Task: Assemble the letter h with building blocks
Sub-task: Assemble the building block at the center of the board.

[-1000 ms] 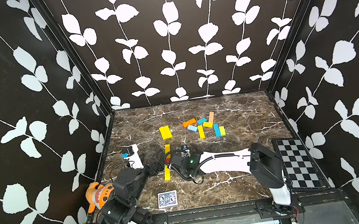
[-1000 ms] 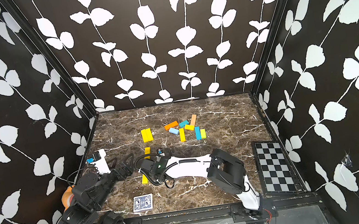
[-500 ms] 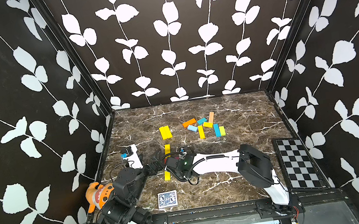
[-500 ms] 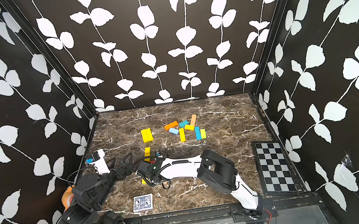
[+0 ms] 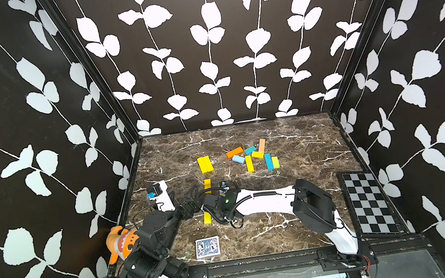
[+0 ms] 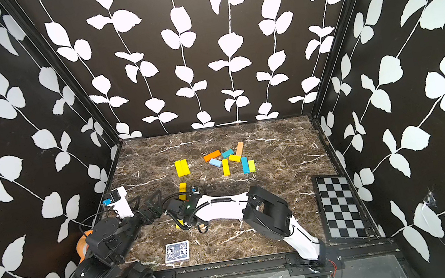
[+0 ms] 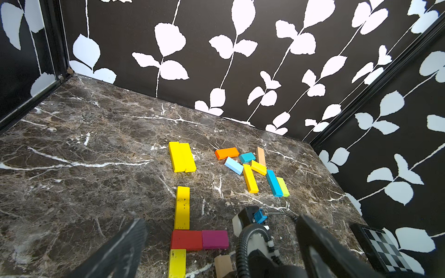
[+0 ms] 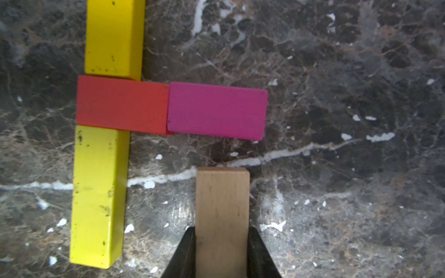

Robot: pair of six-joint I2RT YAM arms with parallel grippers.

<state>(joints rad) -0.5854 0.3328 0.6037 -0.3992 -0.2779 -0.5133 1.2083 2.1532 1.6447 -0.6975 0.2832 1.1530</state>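
One bar remains, and my right tool [image 8: 221,232] is clamped narrow on it: the tan block [image 8: 222,202], aimed below the middle of the pink bar [image 8: 216,110] with a gap between them. Pink and the red bar [image 8: 122,104] make the crossbar and two yellow bars [image 8: 98,192] the stem, near the front of the bench [image 5: 274,236]. My left tool [image 7: 220,245] gapes wide, empty.

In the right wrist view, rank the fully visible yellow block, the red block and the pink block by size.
Largest: yellow block.
Then pink block and red block, nearly alike, too close to rank.
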